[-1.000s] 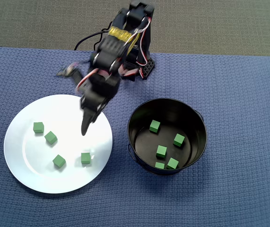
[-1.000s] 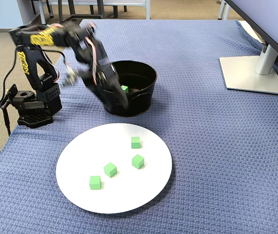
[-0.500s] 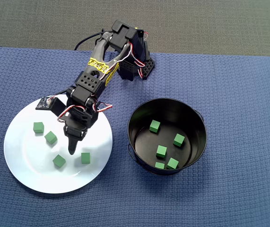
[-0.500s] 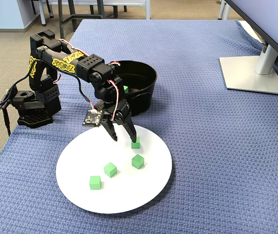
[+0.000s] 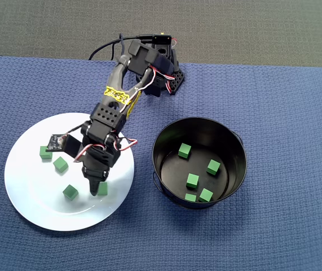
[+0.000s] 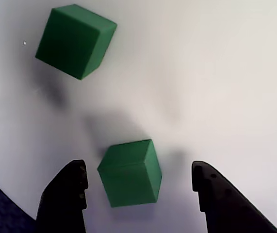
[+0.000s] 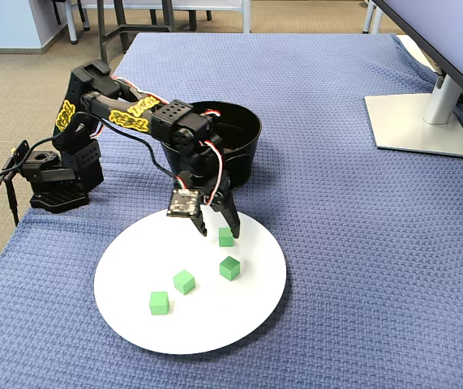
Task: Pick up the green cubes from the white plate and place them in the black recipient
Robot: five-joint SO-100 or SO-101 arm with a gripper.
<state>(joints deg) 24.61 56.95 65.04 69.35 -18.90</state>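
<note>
Matte green cube (image 6: 130, 172), lower centre of the wrist view, on the white plate (image 6: 216, 73) between the spread fingers of the gripper (image 6: 138, 187) (neither touching). Probably light and rigid; grip its opposite flat faces.

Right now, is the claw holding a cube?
No. The open black claw straddles one small green cube on the round white plate, gaps on both sides.
</note>
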